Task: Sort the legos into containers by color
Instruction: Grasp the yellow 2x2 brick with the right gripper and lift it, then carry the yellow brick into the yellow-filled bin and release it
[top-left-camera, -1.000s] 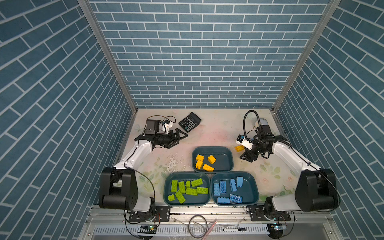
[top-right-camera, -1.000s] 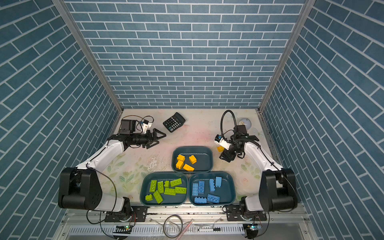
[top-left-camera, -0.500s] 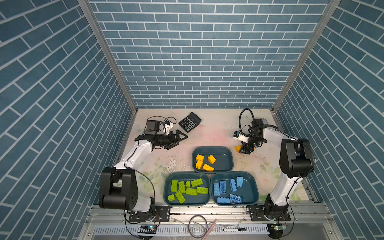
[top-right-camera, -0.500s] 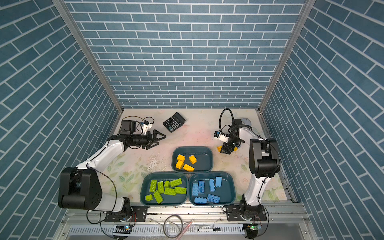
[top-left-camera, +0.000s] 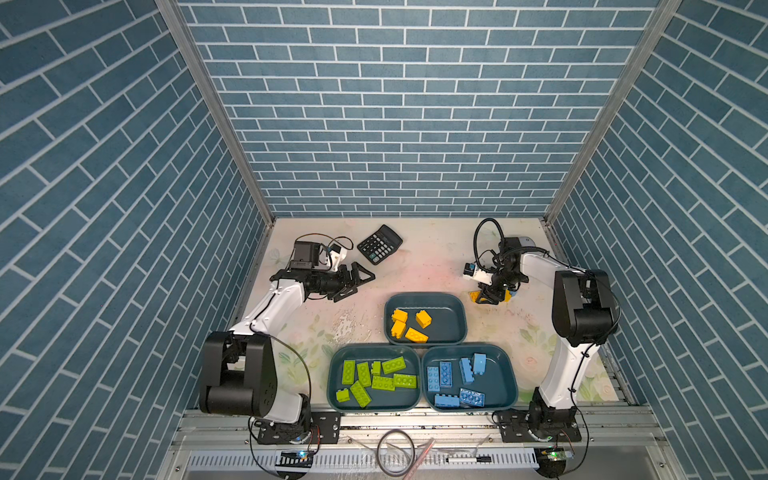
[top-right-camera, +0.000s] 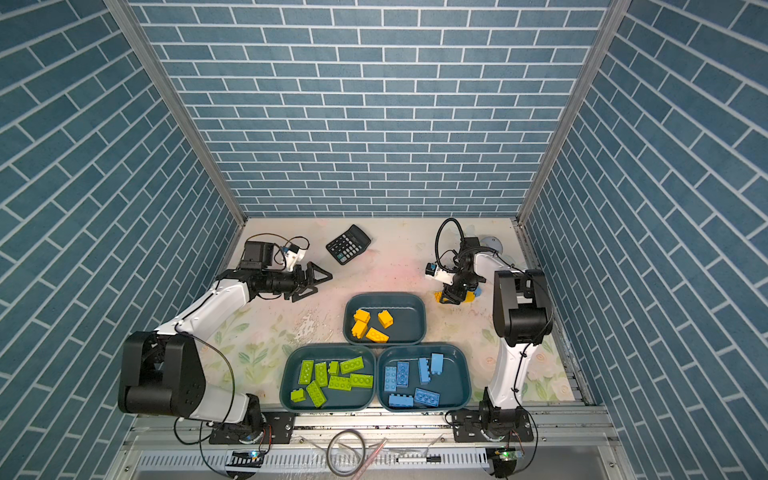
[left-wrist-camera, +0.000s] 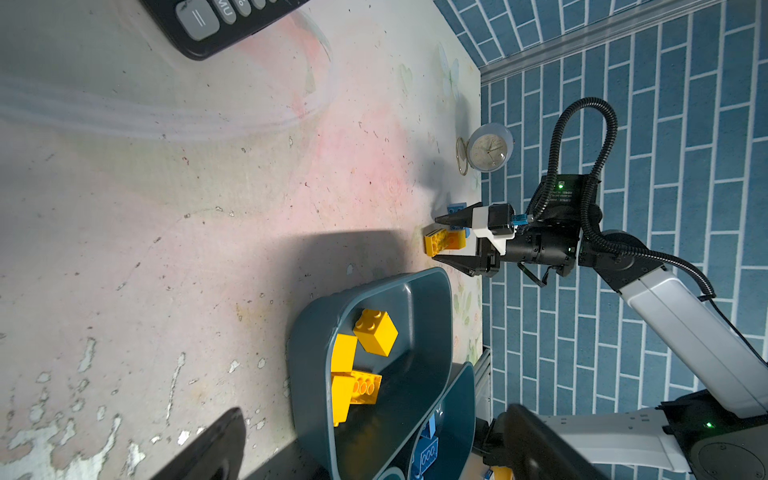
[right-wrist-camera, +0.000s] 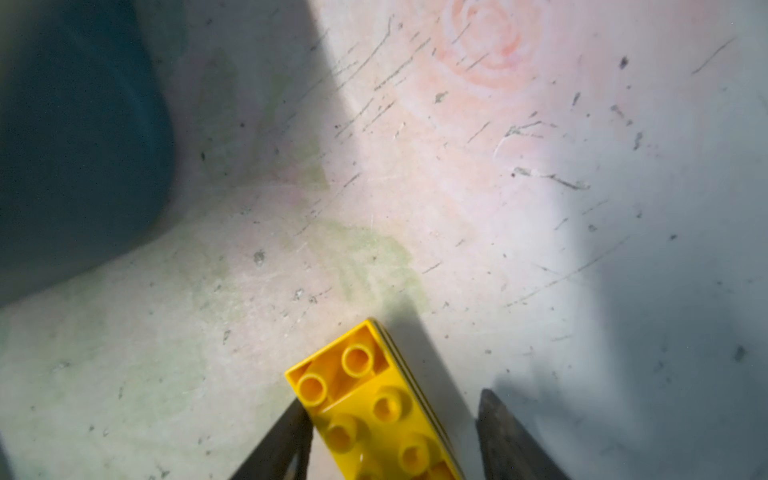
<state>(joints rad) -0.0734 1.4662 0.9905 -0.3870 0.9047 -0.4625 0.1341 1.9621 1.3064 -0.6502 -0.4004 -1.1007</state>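
Scuffed floral tabletop (top-left-camera: 415, 266): we see right jaws part-open straddling a yellow lego (right-wrist-camera: 374, 407), one side touching, likely to grab it for the nearby yellows container (top-left-camera: 451, 320); left jaws wide open, empty.

Boxed in on three sides by blue-grey brick-pattern panels with white mortar lines: back wall (top-left-camera: 399, 108) at twelve o'clock, left wall (top-left-camera: 104, 208) at nine, right wall (top-left-camera: 685, 208) at three. Courses level at twelve, slanting at nine and three in both top views. Joined at the far corners, eleven and one, by bare aluminium posts (top-left-camera: 216, 112). Below, a pale tabletop (top-left-camera: 428, 257) with a faded floral print, flushed pink toward twelve, scuffed and speckled, peeling in white flakes (top-left-camera: 345, 324) just toward nine of the centre. Edged at six by an aluminium rail (top-left-camera: 436, 422) and, beyond it, a slotted white duct (top-left-camera: 232, 460). Lit brightly and evenly from above, with soft-edged shadows on the tabletop.
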